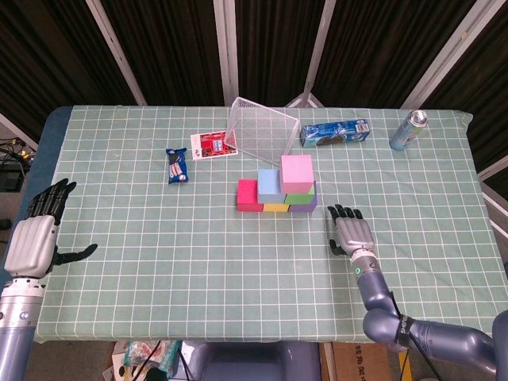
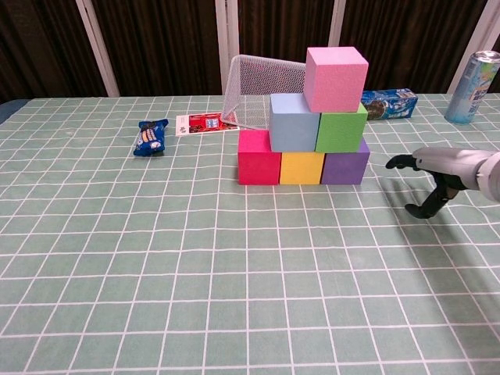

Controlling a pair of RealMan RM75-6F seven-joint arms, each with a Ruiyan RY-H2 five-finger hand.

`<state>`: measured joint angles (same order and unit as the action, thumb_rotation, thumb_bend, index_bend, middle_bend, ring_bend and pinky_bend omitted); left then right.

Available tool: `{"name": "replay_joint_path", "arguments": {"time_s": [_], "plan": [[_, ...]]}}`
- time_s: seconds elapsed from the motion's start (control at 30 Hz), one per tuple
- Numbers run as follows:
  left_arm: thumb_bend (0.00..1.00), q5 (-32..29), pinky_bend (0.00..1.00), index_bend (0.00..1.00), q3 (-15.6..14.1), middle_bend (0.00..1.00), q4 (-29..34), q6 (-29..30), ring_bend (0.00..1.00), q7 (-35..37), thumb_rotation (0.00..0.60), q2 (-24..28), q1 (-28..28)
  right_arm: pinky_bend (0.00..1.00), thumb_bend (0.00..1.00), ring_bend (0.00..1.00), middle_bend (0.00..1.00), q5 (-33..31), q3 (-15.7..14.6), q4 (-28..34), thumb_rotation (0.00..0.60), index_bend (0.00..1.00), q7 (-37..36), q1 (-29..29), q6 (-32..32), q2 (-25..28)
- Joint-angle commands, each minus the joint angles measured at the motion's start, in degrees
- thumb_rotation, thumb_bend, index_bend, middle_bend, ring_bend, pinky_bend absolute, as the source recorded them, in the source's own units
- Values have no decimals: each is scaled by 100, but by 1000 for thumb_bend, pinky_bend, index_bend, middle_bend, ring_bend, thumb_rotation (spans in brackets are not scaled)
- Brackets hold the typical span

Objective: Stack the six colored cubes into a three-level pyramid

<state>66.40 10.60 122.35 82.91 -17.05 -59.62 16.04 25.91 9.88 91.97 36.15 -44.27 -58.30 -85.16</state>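
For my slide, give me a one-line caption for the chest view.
Six-cube pyramid stands complete, pink cube on top, with the open right hand hovering beside it.

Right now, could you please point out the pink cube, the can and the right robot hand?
pink cube (image 2: 336,78), chest view, front face.
can (image 1: 408,131), head view, side wall.
right robot hand (image 1: 350,233), head view, back of the palm.

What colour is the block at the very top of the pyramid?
Pink. The top cube shows best in the chest view, sitting on the light blue and green ones.
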Motion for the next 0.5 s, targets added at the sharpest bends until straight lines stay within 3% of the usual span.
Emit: {"name": "replay_joint_path", "arguments": {"time_s": [0.03, 0.5], "plan": [[131, -17, 0, 0, 12, 0, -10, -6, 0, 32, 600, 13, -3, 0, 505, 0, 0, -27, 34, -40, 600, 0, 14, -61, -5, -57], [132, -105, 0, 0, 15, 0, -57, -70, 0, 64, 600, 44, 3, 0, 505, 0, 0, -209, 47, -250, 600, 0, 74, -229, -3, -328]]}}
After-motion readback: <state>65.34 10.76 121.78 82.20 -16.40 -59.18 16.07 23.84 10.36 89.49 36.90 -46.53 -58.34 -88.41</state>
